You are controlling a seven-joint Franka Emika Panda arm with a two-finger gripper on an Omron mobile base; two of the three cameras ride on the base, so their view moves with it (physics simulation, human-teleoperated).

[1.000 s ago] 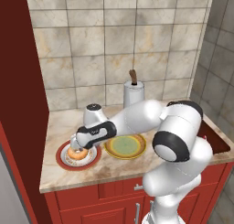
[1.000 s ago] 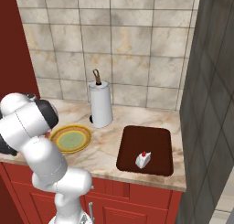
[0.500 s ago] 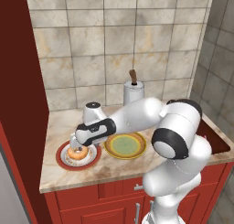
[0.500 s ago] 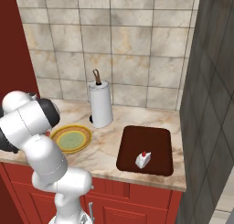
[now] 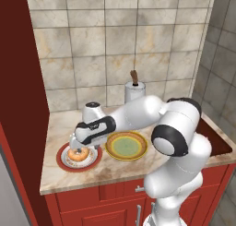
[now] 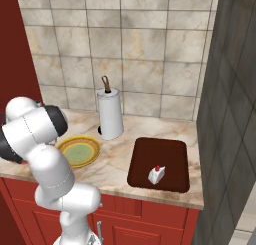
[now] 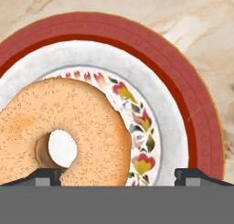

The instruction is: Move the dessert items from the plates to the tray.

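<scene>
One of the two desserts looks delivered: the tiny white cake wedge with a red topping (image 6: 156, 174) sits on the flat dark reddish-brown rectangular tray (image 6: 172, 151) at the right end of the counter. The round yellow-rimmed plate with an olive-green centre (image 5: 126, 145) is bare. The orange-brown glazed ring donut (image 5: 76, 154) is left; it lies on the round red-rimmed plate with a white patterned centre (image 5: 64, 161) at the left. The robot's two-finger gripper (image 5: 77, 146) hangs just over it, fingers spread wide, apparently not touching, though the close view leaves that unsure.
</scene>
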